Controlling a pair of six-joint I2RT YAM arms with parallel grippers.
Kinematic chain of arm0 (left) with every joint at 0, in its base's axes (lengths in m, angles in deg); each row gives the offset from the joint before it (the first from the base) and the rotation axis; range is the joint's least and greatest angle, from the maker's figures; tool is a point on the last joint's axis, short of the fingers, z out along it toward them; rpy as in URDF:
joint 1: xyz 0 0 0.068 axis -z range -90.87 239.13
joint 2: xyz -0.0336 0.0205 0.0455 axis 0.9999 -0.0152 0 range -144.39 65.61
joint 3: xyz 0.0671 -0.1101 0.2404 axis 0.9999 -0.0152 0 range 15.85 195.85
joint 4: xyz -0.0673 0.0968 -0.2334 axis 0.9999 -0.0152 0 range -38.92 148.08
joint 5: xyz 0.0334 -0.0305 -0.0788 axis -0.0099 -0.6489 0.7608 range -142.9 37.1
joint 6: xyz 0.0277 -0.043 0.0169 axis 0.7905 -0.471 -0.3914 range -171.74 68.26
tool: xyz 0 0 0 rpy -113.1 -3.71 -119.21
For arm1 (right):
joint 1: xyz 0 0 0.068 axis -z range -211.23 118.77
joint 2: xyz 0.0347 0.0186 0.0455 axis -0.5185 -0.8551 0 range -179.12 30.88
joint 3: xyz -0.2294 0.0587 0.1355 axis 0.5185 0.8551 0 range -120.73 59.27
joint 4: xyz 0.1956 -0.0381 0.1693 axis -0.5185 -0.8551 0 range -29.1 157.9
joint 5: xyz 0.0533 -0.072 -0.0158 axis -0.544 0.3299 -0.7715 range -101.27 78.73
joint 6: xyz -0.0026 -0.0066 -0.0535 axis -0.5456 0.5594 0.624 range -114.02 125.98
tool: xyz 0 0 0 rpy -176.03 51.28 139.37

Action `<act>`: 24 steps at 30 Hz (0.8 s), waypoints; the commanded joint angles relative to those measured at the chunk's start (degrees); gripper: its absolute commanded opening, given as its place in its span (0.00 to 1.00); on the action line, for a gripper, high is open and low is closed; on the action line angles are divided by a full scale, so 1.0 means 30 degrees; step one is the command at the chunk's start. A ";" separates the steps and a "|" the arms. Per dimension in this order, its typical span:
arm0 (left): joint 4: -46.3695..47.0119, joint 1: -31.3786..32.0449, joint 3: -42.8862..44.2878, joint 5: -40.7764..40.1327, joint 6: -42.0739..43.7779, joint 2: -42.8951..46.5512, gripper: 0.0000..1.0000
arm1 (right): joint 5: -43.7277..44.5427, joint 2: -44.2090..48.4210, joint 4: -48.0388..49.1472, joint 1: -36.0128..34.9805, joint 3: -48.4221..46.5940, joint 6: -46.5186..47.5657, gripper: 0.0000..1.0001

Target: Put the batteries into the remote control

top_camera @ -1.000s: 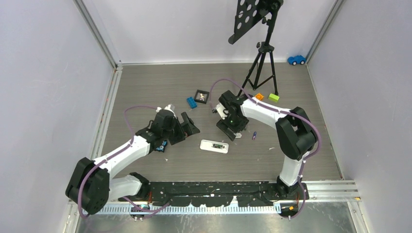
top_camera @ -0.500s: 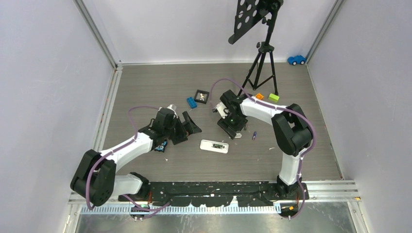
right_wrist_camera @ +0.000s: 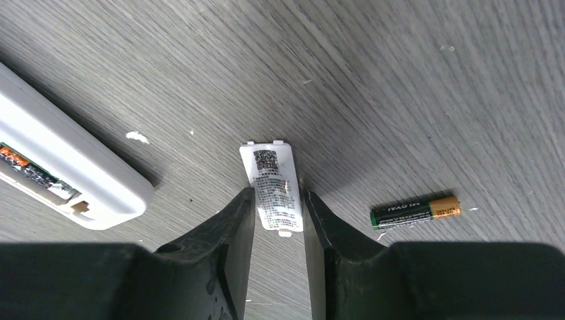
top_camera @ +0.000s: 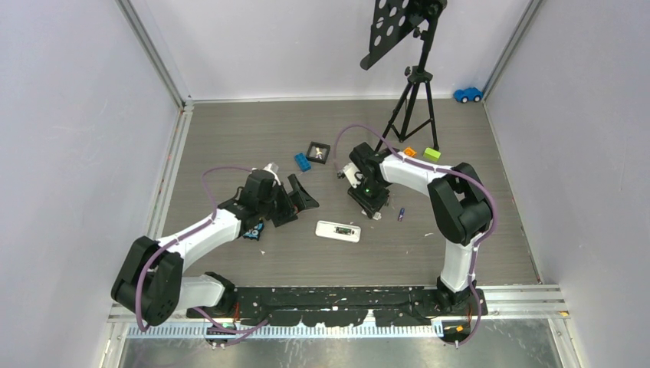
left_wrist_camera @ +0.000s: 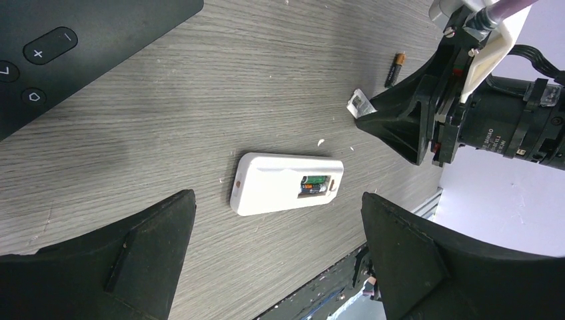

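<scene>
Nearest the arm bases: white remote control (top_camera: 338,231), flat on the grey wood-grain table (top_camera: 230,130), back upward, battery compartment uncovered. Fitted batteries (left_wrist_camera: 315,185), greenish and dark, show inside the compartment; their count cannot be told. Left gripper (left_wrist_camera: 277,195): jaws spread wide with nothing between them, hovering to the left of the white remote, which sits framed between its fingers in the wrist view. Black remote (left_wrist_camera: 66,40) with a plus/minus key, near the left gripper, only partly in view. Right gripper (right_wrist_camera: 278,195): lowered to the table just beyond the white remote's right end, fingers (right_wrist_camera: 233,227) closed against both long edges of the battery cover (right_wrist_camera: 270,175). The cover is a small white plate with a printed label, lying flat on the table, near the white remote but apart from it. Loose battery (right_wrist_camera: 414,211): green-black with a gold end, on its side just right of the right gripper, touching nothing. Farther out: blue brick (top_camera: 302,161) and black square frame (top_camera: 317,152), close together beyond the left gripper. Orange brick (top_camera: 408,152) and green brick (top_camera: 432,154), at the feet of a black tripod (top_camera: 414,100) carrying a perforated black plate (top_camera: 392,27). Farthest: blue toy car (top_camera: 467,94), at the back right corner.
</scene>
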State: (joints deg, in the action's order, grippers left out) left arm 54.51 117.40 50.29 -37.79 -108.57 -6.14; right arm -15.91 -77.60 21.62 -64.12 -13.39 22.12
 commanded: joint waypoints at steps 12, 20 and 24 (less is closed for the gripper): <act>0.0495 -0.0137 0.0267 0.0231 -0.0097 0.1050 0.97 | -0.0491 -0.0085 -0.0898 -0.0083 -0.0130 -0.0348 0.54; 0.0601 -0.0137 0.0118 0.0321 -0.0097 0.1209 0.97 | 0.0073 -0.0682 -0.0712 -0.0084 -0.0621 -0.0841 0.28; 0.1035 -0.0166 0.0152 0.1069 0.0059 0.1219 0.96 | -0.0867 0.0327 0.0108 -0.0084 -0.0469 -0.1067 0.24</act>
State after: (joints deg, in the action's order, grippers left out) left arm 54.64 117.20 50.29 -37.24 -108.55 -4.02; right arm -16.46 -78.28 19.41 -64.12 -13.85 20.02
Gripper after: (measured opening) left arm 0.968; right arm 0.327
